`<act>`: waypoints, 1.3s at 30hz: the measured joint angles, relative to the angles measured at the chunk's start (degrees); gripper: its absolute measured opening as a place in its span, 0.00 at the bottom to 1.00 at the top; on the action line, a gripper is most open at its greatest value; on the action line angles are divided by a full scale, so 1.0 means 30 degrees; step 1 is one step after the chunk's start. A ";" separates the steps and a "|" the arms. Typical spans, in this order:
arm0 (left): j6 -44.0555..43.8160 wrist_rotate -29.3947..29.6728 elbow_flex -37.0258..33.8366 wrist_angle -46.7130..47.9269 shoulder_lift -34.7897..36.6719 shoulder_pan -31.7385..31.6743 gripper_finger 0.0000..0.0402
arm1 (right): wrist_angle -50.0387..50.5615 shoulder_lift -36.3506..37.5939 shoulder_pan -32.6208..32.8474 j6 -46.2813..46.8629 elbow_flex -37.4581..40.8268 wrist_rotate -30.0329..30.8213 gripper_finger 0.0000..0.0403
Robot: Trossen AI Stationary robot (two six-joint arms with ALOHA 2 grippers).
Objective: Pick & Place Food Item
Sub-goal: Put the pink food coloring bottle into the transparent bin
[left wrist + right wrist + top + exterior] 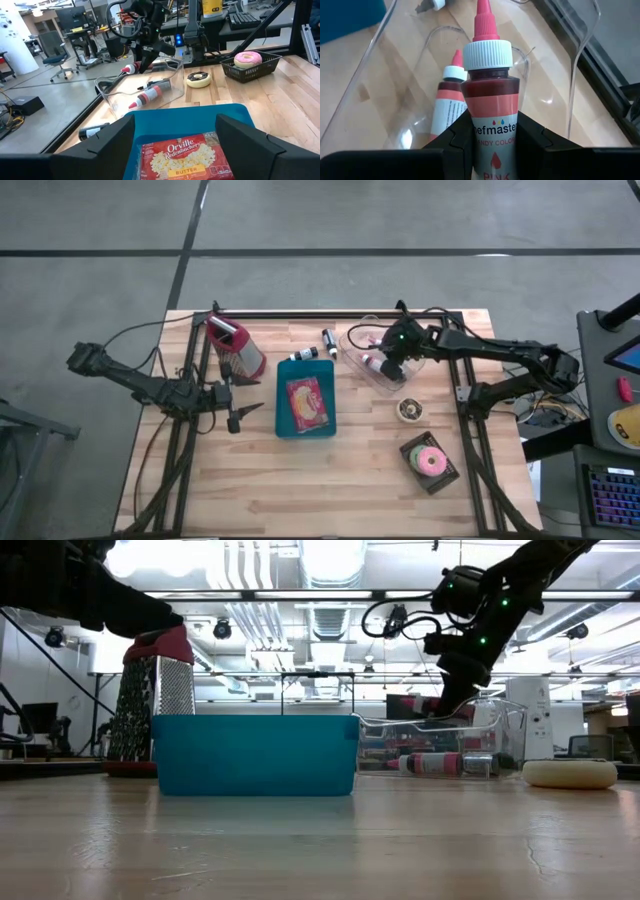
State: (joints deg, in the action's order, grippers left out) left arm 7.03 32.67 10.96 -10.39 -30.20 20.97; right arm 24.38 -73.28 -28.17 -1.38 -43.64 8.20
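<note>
My right end effector [492, 145] is pinched on a pink food-colouring bottle [491, 107], fingers closed on the labelled body, nozzle pointing away from the wrist. In the high view the right end effector [392, 363] hangs over the clear plastic bin [352, 352] right of centre on the surface. The low view shows the bottle raised near the bin's rim, not resting on its floor. A second, similar bottle [447, 102] lies flat on the bin floor just past the one I hold.

As I judge it, the step in hand is setting this bottle down in the bin. To do it well I should lower the bottle to the bin's floor before letting go, keeping the grip steady, since the smooth, rounded body could slip or twist between the fingers. I should also avoid clipping the bin's thin wall, which looks light enough to shift.

Further out, the blue tray [281, 395] sits mid-surface holding a popcorn packet [306, 402], well apart from my held bottle. The left end effector [238, 412] waits with fingers spread beside the tray's left edge, near the box grater [238, 347]. Two more bottles [316, 348] lie on the wood between tray and bin.
</note>
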 joint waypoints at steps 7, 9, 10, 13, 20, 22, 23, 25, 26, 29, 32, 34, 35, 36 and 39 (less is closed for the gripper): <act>0.0007 0.0000 0.0000 0.0000 0.0000 0.0000 0.71 | 0.0119 0.0000 -0.0398 -0.0314 0.0000 -0.0774 0.23; 0.0007 0.0000 0.0000 0.0000 0.0000 0.0000 0.71 | 0.0223 0.0000 -0.0418 -0.0497 0.0000 -0.0831 0.23; 0.0007 0.0000 0.0000 0.0000 0.0000 0.0000 0.71 | 0.0258 0.0000 -0.0451 -0.0570 0.0000 -0.0908 0.23; 0.0007 0.0000 0.0000 0.0000 0.0000 0.0000 0.71 | 0.0284 0.0000 -0.0608 -0.0627 0.0000 -0.1573 0.23; 0.0007 0.0000 0.0000 0.0000 0.0000 0.0000 0.71 | 0.1249 0.0000 -0.0917 -0.0846 0.0000 -0.2757 0.23; 0.0010 0.0000 0.0000 0.0000 0.0000 0.0000 0.71 | 0.1686 0.0000 -0.0937 -0.1012 0.0000 -0.3126 0.23; 0.0015 0.0000 0.0000 0.0000 0.0000 0.0000 0.71 | 0.1868 -0.0003 -0.0943 -0.1045 0.0000 -0.3251 0.23; 0.0015 0.0000 0.0000 -0.0001 0.0000 0.0000 0.71 | 0.2131 -0.0007 -0.0951 -0.1138 0.0007 -0.3331 0.23; 0.0015 0.0000 0.0000 -0.0007 0.0000 0.0000 0.71 | 0.2271 -0.0007 -0.0953 -0.1243 0.0007 -0.3353 0.23; 0.0015 0.0000 0.0000 -0.0021 0.0000 0.0000 0.71 | 0.2617 -0.0007 -0.0973 -0.1697 0.0007 -0.3786 0.23; 0.0015 0.0000 0.0000 -0.0029 0.0000 0.0000 0.71 | 0.3032 -0.0007 -0.0951 -0.1914 0.0007 -0.4038 0.23; 0.0015 0.0000 0.0000 -0.0029 0.0000 0.0000 0.71 | 0.3412 -0.0007 -0.0959 -0.2142 0.0007 -0.4120 0.23; 0.0015 0.0000 0.0000 -0.0029 0.0000 0.0000 0.71 | 0.3536 -0.0007 -0.0960 -0.2229 0.0007 -0.4123 0.23; 0.0015 0.0000 0.0000 -0.0029 0.0000 0.0000 0.71 | 0.3625 -0.0007 -0.0973 -0.2352 0.0007 -0.4123 0.23; 0.0015 0.0000 0.0000 -0.0036 0.0000 0.0007 0.71 | 0.3861 -0.0007 -0.0966 -0.2626 0.0015 -0.4194 0.23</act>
State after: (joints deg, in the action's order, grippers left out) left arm 7.07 32.67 10.96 -10.50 -30.20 20.99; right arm 35.97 -73.30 -31.07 -9.25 -43.59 -4.38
